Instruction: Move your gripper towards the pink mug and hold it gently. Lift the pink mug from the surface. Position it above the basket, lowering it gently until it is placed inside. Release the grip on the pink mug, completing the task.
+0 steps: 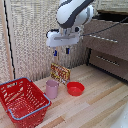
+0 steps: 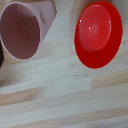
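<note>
Exterior view: the white boxy gripper, fingers parted and empty, is held high above the counter, the dusty-pink cylindrical mug standing just right of the red wire-grid basket. Approach is judged under way; descent is required.

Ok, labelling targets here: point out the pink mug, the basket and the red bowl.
pink mug (image 1: 52,89), exterior view, on its side wall.
basket (image 1: 44,104), exterior view, on its blue-grey rim.
red bowl (image 1: 75,88), exterior view, on its inner centre.

No text can be read anywhere. The small patterned package standing on the counter carries printed markings, but they are too blurred to make out.
</note>
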Available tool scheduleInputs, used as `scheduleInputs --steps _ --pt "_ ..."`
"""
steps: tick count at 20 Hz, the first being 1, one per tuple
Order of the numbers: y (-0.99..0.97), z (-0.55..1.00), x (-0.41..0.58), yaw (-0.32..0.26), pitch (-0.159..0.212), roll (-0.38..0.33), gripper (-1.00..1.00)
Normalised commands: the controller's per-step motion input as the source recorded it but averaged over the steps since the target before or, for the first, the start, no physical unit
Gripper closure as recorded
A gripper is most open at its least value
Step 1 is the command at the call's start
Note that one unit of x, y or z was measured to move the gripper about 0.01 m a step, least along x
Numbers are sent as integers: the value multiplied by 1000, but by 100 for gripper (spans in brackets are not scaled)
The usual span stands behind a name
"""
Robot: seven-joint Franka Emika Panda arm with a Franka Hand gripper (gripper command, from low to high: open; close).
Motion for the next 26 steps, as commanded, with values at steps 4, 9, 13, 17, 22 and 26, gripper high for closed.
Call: scheduleInputs --steps 4,9,13,17,22,26 --pt "294 -234 -289 -6 2 -25 -100" --pt "263 -292 -205 0 30 -29 -100" --pt "238 -343 -89 -1 52 -25 -100" --pt "235 -409 0 -12 68 -19 -100" --pt "212 -382 0 -11 63 -10 -100" --pt "232 -340 -19 -12 63 -9 -100"
